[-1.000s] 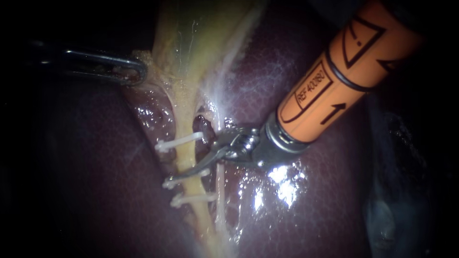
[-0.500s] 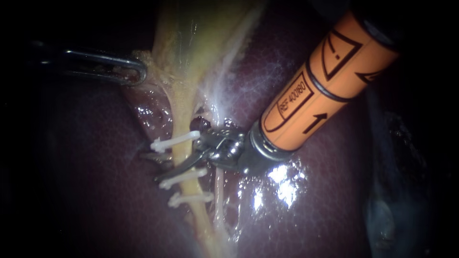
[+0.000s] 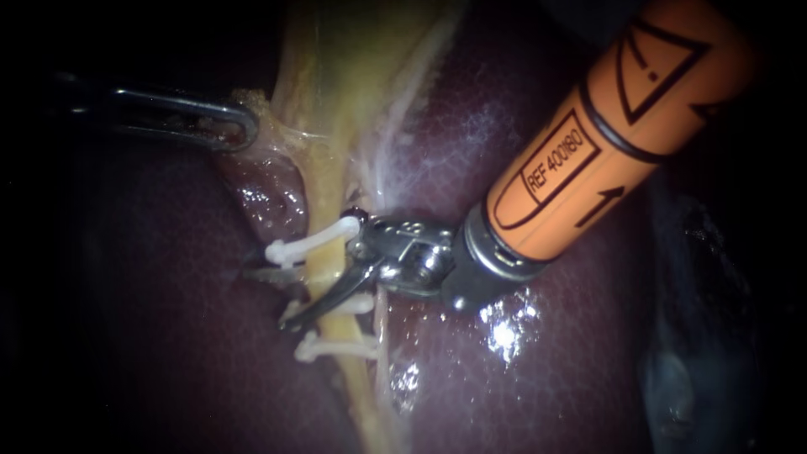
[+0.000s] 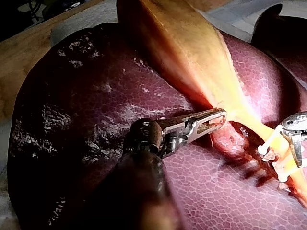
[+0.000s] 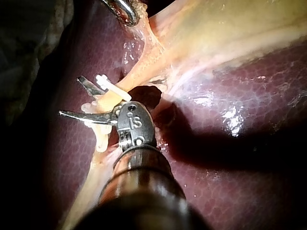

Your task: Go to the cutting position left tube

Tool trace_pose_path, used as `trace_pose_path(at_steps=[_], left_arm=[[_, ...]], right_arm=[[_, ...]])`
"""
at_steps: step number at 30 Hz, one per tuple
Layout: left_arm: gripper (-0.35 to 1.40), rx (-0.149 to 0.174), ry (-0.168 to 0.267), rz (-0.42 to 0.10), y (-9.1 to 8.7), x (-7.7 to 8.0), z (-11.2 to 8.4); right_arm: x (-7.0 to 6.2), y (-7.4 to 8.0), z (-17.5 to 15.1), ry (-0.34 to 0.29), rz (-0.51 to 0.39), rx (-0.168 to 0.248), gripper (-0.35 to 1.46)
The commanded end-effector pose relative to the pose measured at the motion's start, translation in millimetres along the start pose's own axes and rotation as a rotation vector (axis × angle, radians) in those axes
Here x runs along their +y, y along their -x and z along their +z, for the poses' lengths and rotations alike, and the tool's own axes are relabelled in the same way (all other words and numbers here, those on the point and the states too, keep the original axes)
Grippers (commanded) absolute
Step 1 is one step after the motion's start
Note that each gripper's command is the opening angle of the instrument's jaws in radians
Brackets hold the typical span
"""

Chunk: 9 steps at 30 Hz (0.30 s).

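Straddling the left tube (image 3: pixel 323 271) with jaws apart, one blade each side, the right instrument (image 3: pixel 267 296) sits between the upper clip (image 3: pixel 309 242) and middle clip (image 3: pixel 357 304); it should square up, touching neither. The left instrument (image 3: pixel 239 126) clamps the gallbladder (image 3: pixel 336 76).

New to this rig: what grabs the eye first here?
The orange-shafted right instrument stands out, entering from the upper right, its open jaws straddling the yellow left tube between the upper two of three white clips. At upper left, the jaws of the left instrument are shut on the edge of the gallbladder, above the dark liver.
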Motion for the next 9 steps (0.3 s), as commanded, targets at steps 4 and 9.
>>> trace_pose_path(at_steps=[4, 9], left_arm=[[-0.35, 0.0, 0.0, 0.0, 0.0, 0.0, 0.0], [-0.35, 0.0, 0.0, 0.0, 0.0, 0.0, 0.0]], right_arm=[[0.1, 0.2, 0.0, -0.001, -0.001, -0.001, 1.31], [0.2, 0.2, 0.0, 0.0, -0.001, -0.001, 1.28]])
